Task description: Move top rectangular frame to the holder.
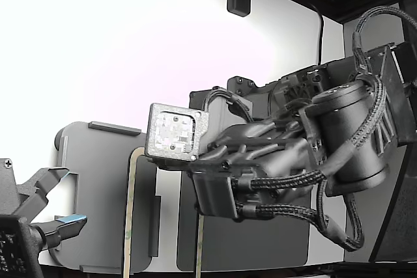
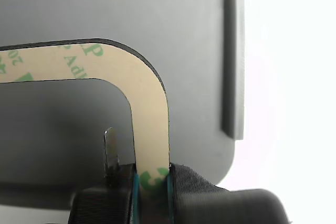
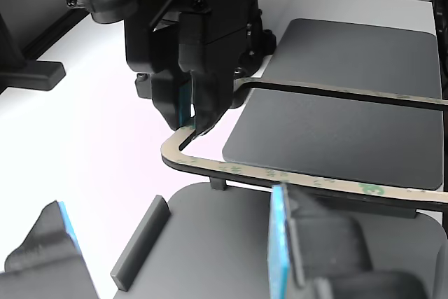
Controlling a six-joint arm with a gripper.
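The top rectangular frame [image 2: 149, 103] is a thin tan outline with green print and a dark edge. My gripper [image 2: 152, 182] is shut on one side of it, close to a rounded corner. In the other view the gripper [image 3: 190, 120] holds the frame [image 3: 280, 173] lifted and roughly level, its corner by the far edge of the holder [image 3: 210, 243]. The holder [image 2: 199, 35] is a grey rounded tray with a raised tab [image 2: 233, 61] at its edge. In the exterior view the frame [image 1: 128, 213] shows as a thin strip over the holder [image 1: 98, 180]; my fingers are hidden there.
A dark grey flat mat [image 3: 336, 103] lies beyond the holder, under the frame's far part. A second gripper [image 1: 45, 206] with blue pads [image 3: 280, 243] stands open at the holder's near side. Black stands [image 3: 31, 75] sit on the white table.
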